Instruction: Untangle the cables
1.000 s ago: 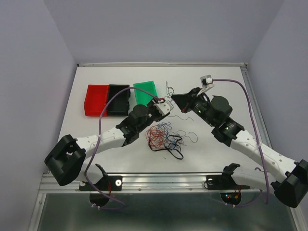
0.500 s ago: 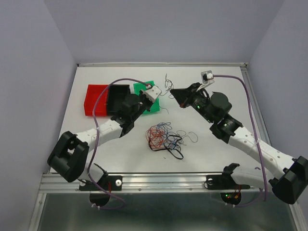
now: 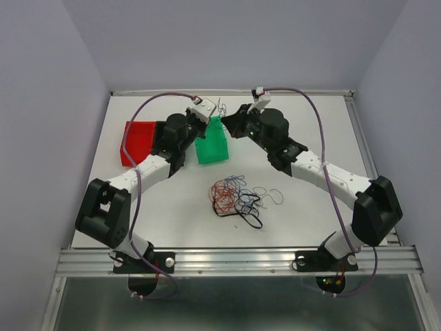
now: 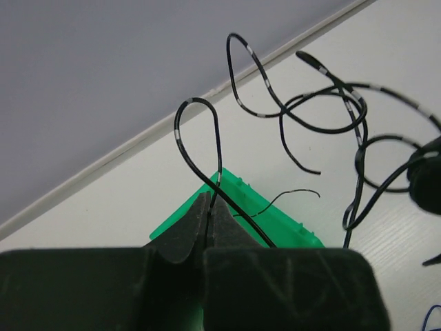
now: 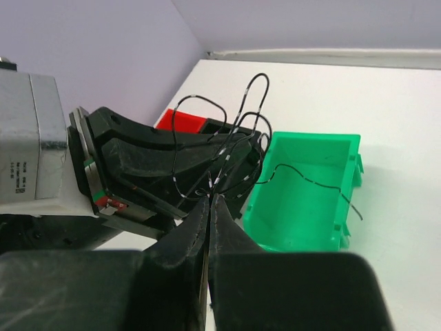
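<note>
**Item: black cable**, one thin strand with pale bands, held off the worktop.

**Holders:** The left hand is clenched on the strand, which is pinched between the closed fingertips. The right hand is likewise clenched on the same strand. The two hands are held close together at the far side, tips facing each other.

**Position:** The strand is carried above the green bin, with several free loops standing up beyond the fingertips. In the right wrist view one loose end is seen trailing over the bin's hollow.

**Governing relation:** The short held length runs from hand to hand, roughly left to right. A drawing-apart along that line is judged to be what straightens the loops, and neither arm is the nearer, since both grip.

**Remaining stock:** The tangle of red, blue and black cables lies on the worktop toward the arm bases, well apart from both hands. Whether any strand links it to the held one cannot be told.

**Also present:** red bin, left of the green one.

**Markings:** Small print is seen on a grey housing, too small to be read. No brand is noted.
</note>
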### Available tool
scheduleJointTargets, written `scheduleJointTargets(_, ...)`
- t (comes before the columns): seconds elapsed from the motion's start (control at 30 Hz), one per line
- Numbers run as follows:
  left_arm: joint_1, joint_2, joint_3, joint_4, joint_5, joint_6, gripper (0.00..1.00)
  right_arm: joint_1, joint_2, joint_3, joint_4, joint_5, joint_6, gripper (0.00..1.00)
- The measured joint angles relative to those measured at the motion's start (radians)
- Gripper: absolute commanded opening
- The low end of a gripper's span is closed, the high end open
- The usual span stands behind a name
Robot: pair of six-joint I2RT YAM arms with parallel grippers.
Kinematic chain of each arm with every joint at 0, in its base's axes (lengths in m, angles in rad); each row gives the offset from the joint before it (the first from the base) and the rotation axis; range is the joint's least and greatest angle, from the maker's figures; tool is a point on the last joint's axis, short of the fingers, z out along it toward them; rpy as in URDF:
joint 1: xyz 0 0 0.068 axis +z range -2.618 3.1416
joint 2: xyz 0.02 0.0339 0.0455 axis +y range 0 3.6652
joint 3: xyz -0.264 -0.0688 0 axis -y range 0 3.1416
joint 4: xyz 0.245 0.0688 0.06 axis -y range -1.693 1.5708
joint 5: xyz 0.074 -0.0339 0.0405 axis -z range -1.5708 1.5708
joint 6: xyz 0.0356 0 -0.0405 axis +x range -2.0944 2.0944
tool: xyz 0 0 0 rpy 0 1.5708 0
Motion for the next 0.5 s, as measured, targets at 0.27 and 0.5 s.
scheduleJointTargets(0.27, 0.0, 0.15, 0.064, -0.119, -0.071, -0.002, 0.0, -0.014, 0.167, 0.026, -0.003, 0.02, 0.004, 0.01)
scheduleJointTargets(0.5, 0.0, 0.192, 0.106, -0.273, -0.149, -0.002, 0.0, -0.02, 0.338, 0.086, -0.023, 0.017, 0.009, 0.0)
